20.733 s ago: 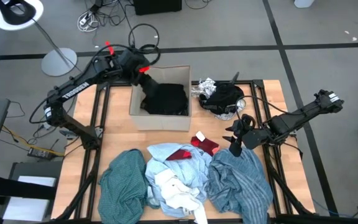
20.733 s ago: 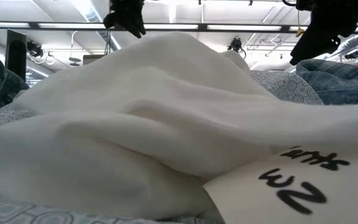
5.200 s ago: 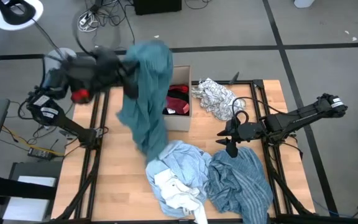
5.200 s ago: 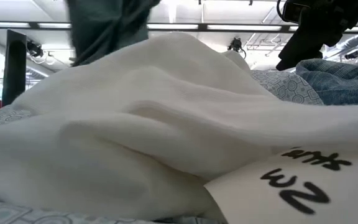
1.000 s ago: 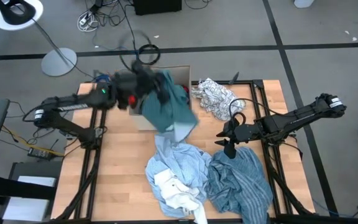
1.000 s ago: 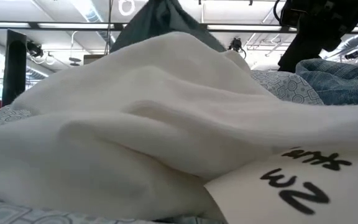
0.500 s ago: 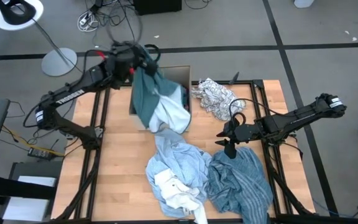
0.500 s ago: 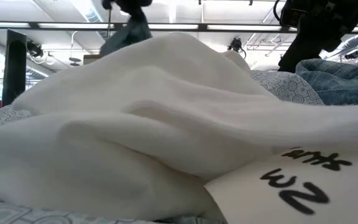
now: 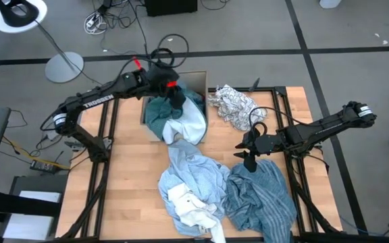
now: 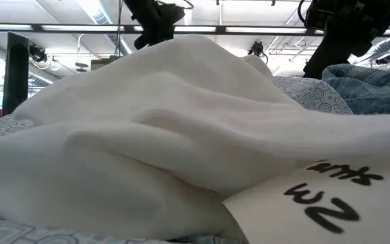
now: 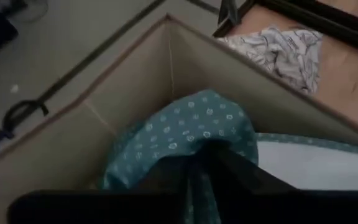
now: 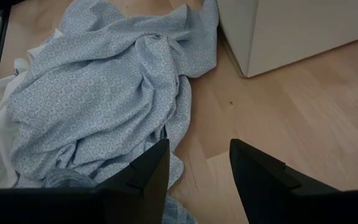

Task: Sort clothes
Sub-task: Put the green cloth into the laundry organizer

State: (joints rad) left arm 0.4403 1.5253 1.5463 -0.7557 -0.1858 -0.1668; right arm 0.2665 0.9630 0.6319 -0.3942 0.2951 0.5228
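My left gripper [image 9: 175,94] is over the tan cardboard box [image 9: 193,77], shut on the teal garment [image 9: 159,113]. The garment fills the box, and its pale inner side [image 9: 189,125] drapes over the box's near wall. My right gripper [image 9: 248,159] is open and empty, low over bare table between the light blue garment [image 9: 194,177] and the grey-blue striped garment [image 9: 258,196]. A white garment [image 9: 188,206] lies on the light blue one at the near edge. The white garment with black pattern [image 9: 234,106] lies to the right of the box. Whatever lies under the teal garment is hidden. My left gripper pinches a bunched fold of the teal garment [image 11: 194,163] between its two fingers, coming from above and pointing down into the box. The cloth lies slack below the fingers, resting in the box and over its near wall.
The box's walls [image 11: 135,81] stand close around my left gripper. Bare wood [image 12: 272,124] shows between the box [image 12: 291,31] and the light blue garment [image 12: 104,93]. Black frame rails [image 9: 107,135] run along the table's sides. In the low view the white garment [image 10: 147,135] and a paper label [image 10: 330,196] fill the foreground.
My left gripper has lowered the teal garment into the box. The garment, which hung past the box's near wall, now lies slumped in the box, part of it over the near wall.
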